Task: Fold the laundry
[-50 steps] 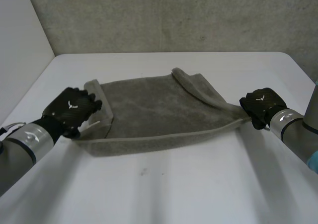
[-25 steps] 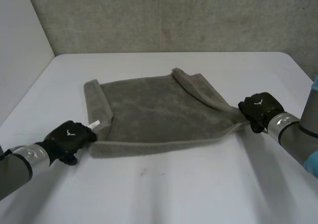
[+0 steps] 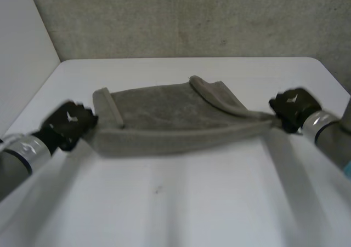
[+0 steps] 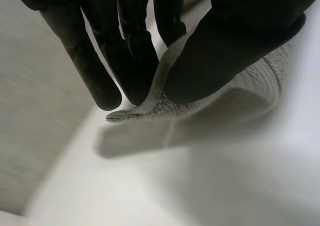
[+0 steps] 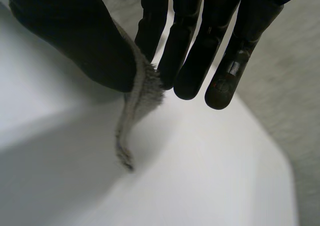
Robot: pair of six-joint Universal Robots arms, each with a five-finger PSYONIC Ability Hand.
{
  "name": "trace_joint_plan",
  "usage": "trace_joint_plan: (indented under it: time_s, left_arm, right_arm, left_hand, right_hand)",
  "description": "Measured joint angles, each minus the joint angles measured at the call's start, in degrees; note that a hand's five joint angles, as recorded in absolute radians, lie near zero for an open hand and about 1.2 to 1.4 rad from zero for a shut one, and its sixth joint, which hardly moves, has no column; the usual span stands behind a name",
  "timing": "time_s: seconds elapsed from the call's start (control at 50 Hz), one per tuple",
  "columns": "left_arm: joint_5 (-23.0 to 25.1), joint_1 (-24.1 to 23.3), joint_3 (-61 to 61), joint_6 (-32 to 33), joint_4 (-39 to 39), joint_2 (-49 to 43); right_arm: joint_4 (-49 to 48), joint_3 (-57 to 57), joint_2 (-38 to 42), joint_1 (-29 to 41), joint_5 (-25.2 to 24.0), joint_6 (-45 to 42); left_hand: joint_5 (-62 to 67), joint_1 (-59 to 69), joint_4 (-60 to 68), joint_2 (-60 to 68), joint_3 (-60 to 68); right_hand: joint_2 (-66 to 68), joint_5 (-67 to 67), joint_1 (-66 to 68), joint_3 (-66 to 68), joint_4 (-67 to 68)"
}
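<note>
A grey towel (image 3: 170,115) lies spread on the white table (image 3: 181,203), its near edge lifted and stretched between my two hands. My left hand (image 3: 70,122) pinches the towel's near left corner (image 4: 150,103) between thumb and fingers (image 4: 125,60). My right hand (image 3: 290,107) pinches the near right corner (image 5: 142,93) the same way, thumb against fingers (image 5: 185,60). The far edge of the towel rests on the table, with a fold at its far right (image 3: 211,93) and a rolled hem along its left side (image 3: 104,107).
A grey wall (image 3: 186,19) stands behind the table's far edge, and a white wall (image 3: 22,55) rises at the left. Bare tabletop lies in front of the towel.
My left hand dropped to the near left corner, closed on it and lifted it. The near edge has risen off the table and moved toward the far side. The right hand kept its grip.
</note>
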Motion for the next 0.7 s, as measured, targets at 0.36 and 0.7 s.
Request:
trace_joint_plan:
  time_s: [0.36, 0.7]
  left_arm:
    - [-12.0, -0.4, 21.8, -9.7, -19.4, 28.5]
    - [-20.2, -5.1, 32.8, 0.1, -31.7, -3.2]
  right_arm:
    - [33.3, -29.3, -21.0, -0.1, -5.6, -3.0]
    - [32.2, -34.6, 2.3, 5.5, 1.0, -15.4]
  left_hand:
    - [0.6, 0.8, 0.5, 0.4, 0.4]
    - [0.6, 0.8, 0.5, 0.4, 0.5]
  right_hand:
    - [0.0, 0.1, 0.0, 0.3, 0.2]
    - [0.0, 0.1, 0.0, 0.3, 0.2]
